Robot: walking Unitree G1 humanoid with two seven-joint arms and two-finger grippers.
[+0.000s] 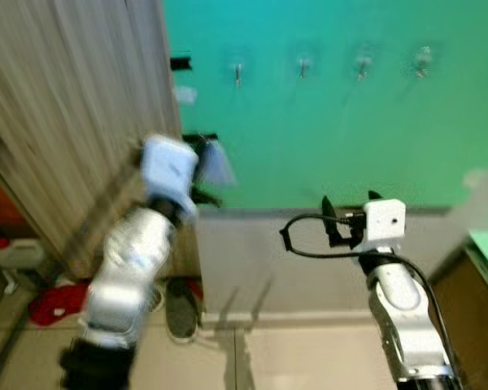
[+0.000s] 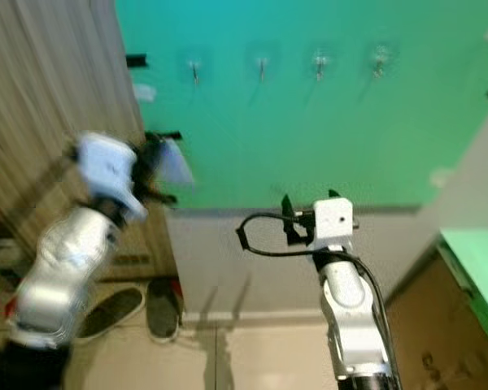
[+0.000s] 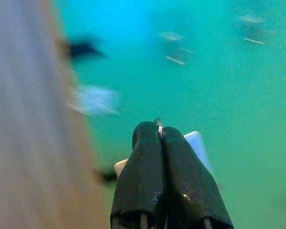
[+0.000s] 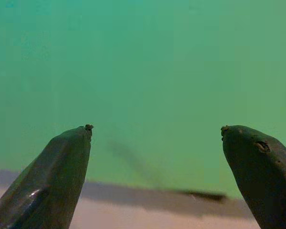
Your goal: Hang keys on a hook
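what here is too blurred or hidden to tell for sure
- Keys: in the left wrist view the shut left gripper covers all but a metal ring and a pale tag.
- Left arm: motion-blurred in the eye views.
- Hooks: small and soft; their shape is unclear.
- Shoes: partly behind the arm.

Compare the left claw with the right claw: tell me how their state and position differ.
The left claw is shut, pinching a small metal ring with a pale tag behind its fingers; the right claw is open and holds nothing. The left claw is raised higher and sits nearer the row of hooks; the right claw hangs lower, by the grey band of wall. Both face the green wall.
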